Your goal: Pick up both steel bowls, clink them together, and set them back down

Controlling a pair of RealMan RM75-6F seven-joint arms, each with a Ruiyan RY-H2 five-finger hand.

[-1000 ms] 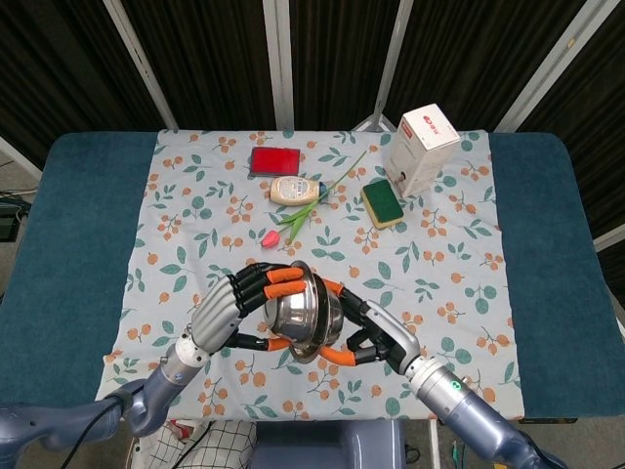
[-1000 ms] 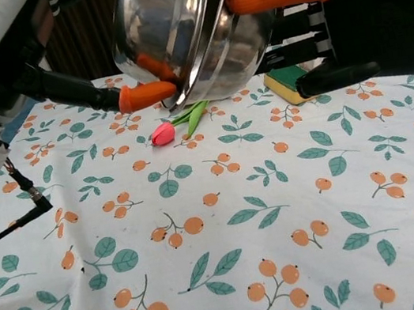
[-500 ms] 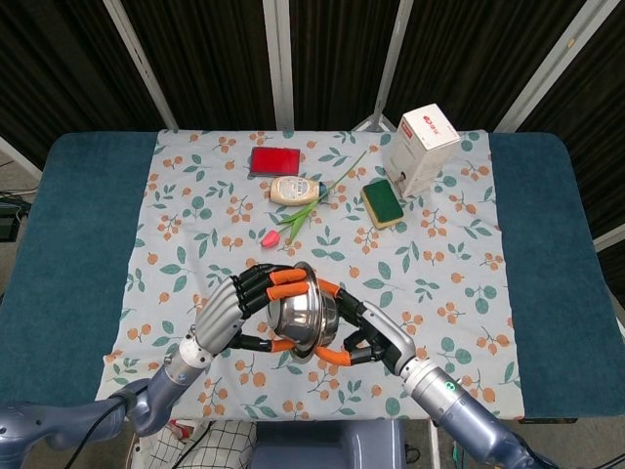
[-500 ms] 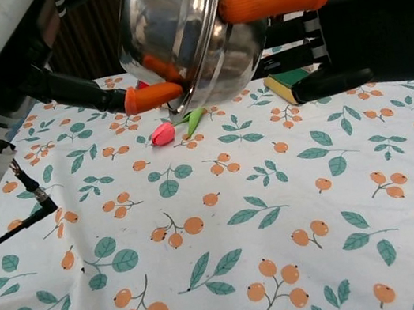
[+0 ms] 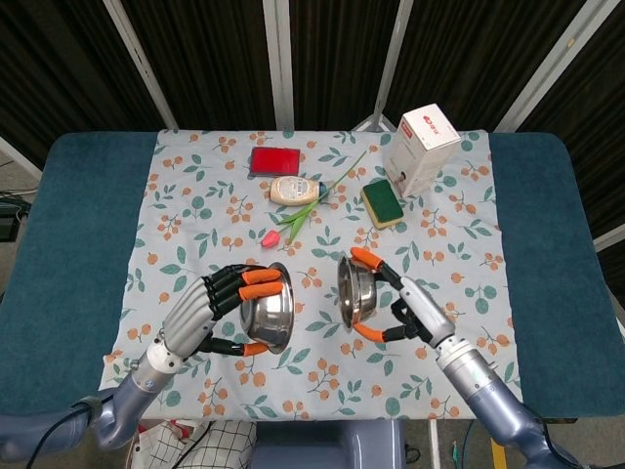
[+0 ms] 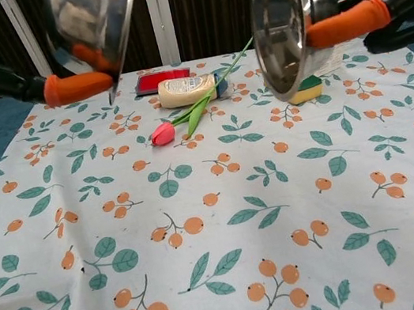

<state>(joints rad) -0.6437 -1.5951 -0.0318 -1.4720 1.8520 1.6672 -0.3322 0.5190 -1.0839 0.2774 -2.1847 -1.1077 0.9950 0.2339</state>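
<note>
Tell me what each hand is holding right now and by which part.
Each holds a steel bowl by its rim and outer wall: the left hand grips the left bowl, the right hand the right bowl.

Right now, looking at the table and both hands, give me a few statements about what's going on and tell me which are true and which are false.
1. Each hand holds a steel bowl off the table. True: the left hand grips the left bowl, and the right hand grips the right bowl.
2. The two bowls are touching. False: there is a clear gap between them.
3. The pink tulip lies on the cloth beyond the bowls. True.
4. The green sponge sits inside the right bowl. False: it lies on the cloth beside the white carton.
5. The red box is stacked on the white carton. False: it lies flat on the cloth, near the squeeze bottle.
</note>
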